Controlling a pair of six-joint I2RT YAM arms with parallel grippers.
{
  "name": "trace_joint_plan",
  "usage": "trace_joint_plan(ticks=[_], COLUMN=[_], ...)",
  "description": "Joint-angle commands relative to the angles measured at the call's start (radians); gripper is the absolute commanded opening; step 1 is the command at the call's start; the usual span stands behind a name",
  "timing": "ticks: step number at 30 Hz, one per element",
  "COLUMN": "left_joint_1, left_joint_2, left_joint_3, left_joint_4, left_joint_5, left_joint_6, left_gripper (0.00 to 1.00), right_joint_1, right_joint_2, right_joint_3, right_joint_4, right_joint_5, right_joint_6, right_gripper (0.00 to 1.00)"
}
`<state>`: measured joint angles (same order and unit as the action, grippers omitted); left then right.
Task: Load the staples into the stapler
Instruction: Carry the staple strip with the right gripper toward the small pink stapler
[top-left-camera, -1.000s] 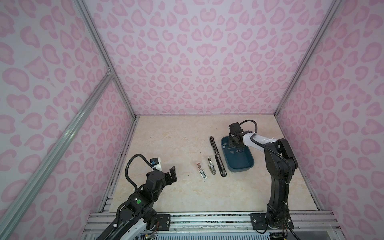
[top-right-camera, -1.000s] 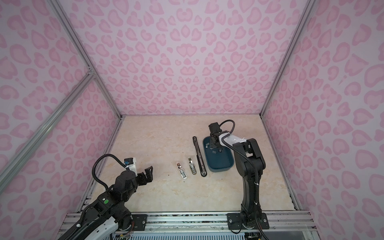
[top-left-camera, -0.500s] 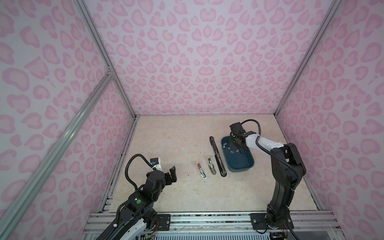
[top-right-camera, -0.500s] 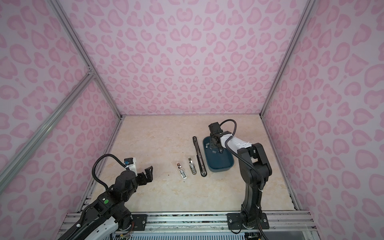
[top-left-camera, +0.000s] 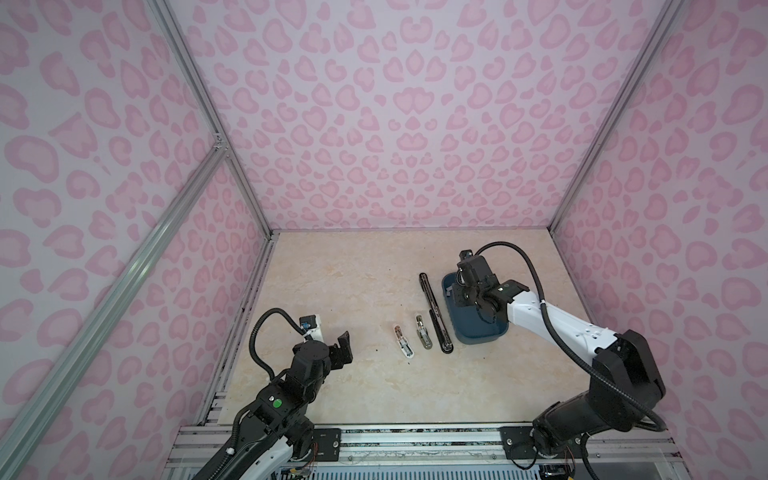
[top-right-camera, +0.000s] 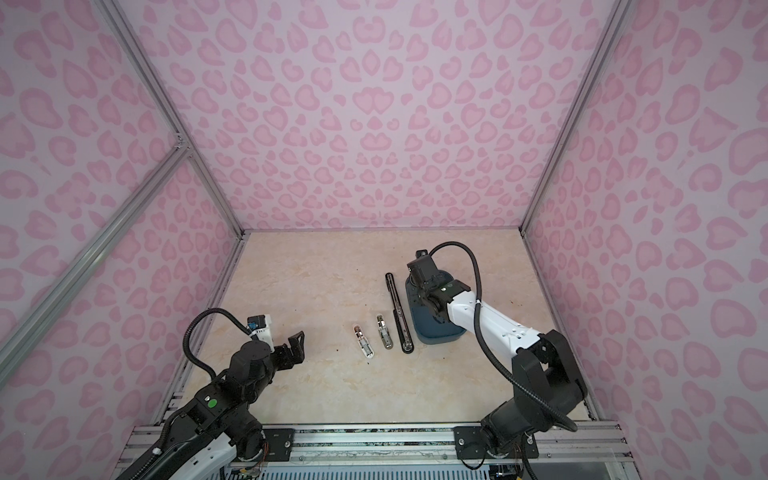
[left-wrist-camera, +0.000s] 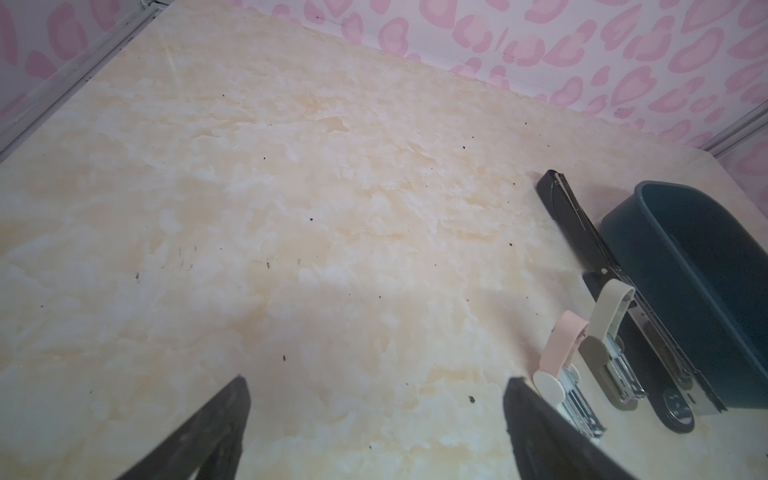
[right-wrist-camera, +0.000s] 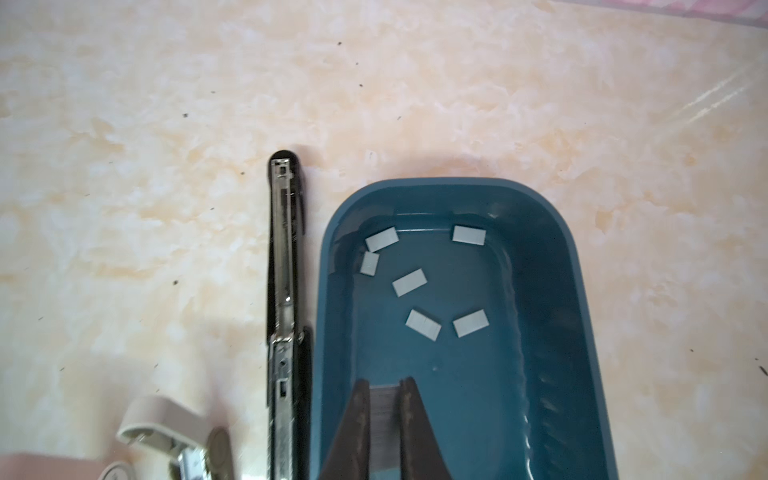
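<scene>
Six loose strips (right-wrist-camera: 409, 282) of staples are lying flat on the floor of the blue tray (right-wrist-camera: 540, 291), all just ahead of the right gripper (right-wrist-camera: 385, 386), which is held up above the tray. Its two dark fingers (right-wrist-camera: 357, 419) are clamping a seventh strip (right-wrist-camera: 384, 411), a grey ridged piece sitting between them near the tips. That piece is hanging clear of the tray floor. Two loose strips are lying a little beyond the fingertips, apart from them, and the other four are sitting farther out, toward the tray's far end wall.

Beside this gripper, just outside the tray wall, the black stapler (right-wrist-camera: 284, 270) is lying opened out long and flat, its metal channel facing up, running parallel to the tray. Farther out on the same side, the beige stapler (top-left-camera: 424, 336) and the pink stapler (top-left-camera: 403, 341) are lying side by side on the table (top-left-camera: 353, 270), both hinged open.

Well apart from all this, the left gripper (left-wrist-camera: 376, 382) is hovering over bare table with its jaws spread wide, gripping nothing. Off to its right, the pink stapler (left-wrist-camera: 561, 349) is lying nearest, with the beige stapler (left-wrist-camera: 611, 307), the black stapler (left-wrist-camera: 582, 232) and the tray (left-wrist-camera: 665, 257) lying beyond it in turn.
</scene>
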<state>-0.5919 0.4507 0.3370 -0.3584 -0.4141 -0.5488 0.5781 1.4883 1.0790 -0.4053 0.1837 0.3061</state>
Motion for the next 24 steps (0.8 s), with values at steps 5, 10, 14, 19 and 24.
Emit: trace_joint_plan(ticks=[5,10,14,19,24], left_joint_1=[0.000,0.000,0.000,0.000,0.000], left_joint_2=[-0.016,-0.034,-0.053,-0.061,-0.050], left_joint_3=[0.003,0.000,-0.005,-0.006,-0.003], left_joint_4=[0.031,0.013,0.006,-0.009,-0.013], left_joint_5=[-0.065,-0.071,-0.064,-0.058,-0.044], left_joint_6=[-0.013,-0.023,-0.026,-0.033,-0.036], left_gripper=[0.96,0.96,0.96,0.96,0.97], right_joint_1=[0.131,0.215,0.282,0.355,0.400], right_joint_2=[-0.135,-0.133,-0.081,-0.002,0.073], right_joint_3=[-0.098,-0.138,-0.143,-0.142,-0.125], right_joint_4=[0.086,0.185,0.248,0.308,0.341], right_joint_5=[0.056,0.070,0.074,0.088,0.098], right_joint_6=[-0.023,0.005,0.037,0.079,0.126], right_gripper=[0.10,0.09,0.08,0.08,0.07])
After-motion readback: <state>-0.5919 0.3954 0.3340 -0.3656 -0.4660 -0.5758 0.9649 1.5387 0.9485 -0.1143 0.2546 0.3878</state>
